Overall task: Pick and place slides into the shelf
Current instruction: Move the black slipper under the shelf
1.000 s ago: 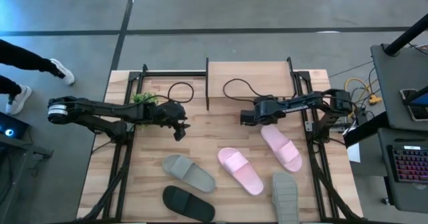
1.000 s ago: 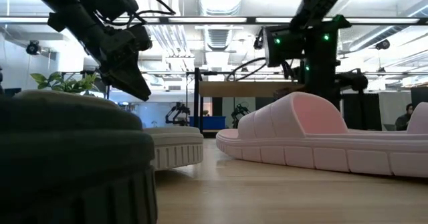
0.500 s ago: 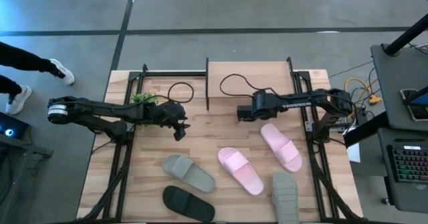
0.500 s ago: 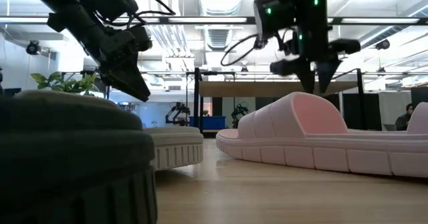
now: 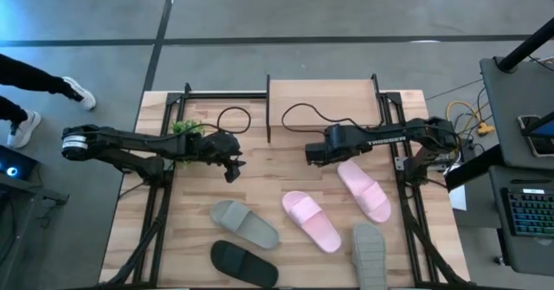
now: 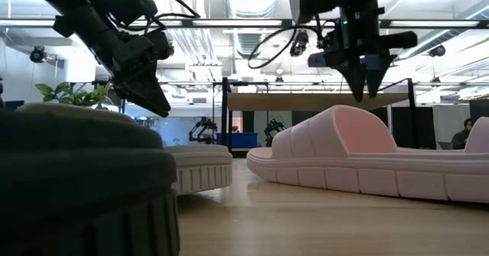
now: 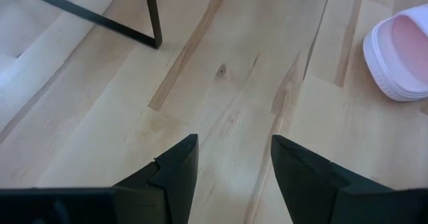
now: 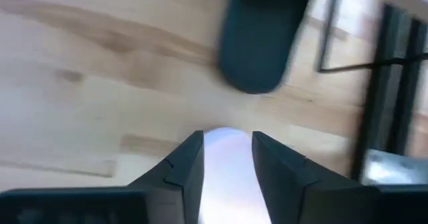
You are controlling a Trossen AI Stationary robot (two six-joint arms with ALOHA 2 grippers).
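Slides lie scattered across the near half of the counter, 5 showing from above: 2 pale pink slides and, a grey slide, a second grey slide at the near edge, and a black slide. In the right wrist view a dark shape sits just by the rack's black legs, but nothing is parked at the shelf. That shelf stands at the far edge, nearer the right arm, though either can reach it.

Right tool hovers in front of the shelf, just beside the heel of the nearer pink slide; its fingers stand a narrow gap apart with nothing between them, only counter and a pale blur below. It looks placed to drop onto a pink slide next.

Left tool waits by the green plant, above the grey slide, fingers moderately spread and empty, pointing at bare wood with a pink slide edge off to one side.

Judging from this, no slide is shelved and 5 remain.
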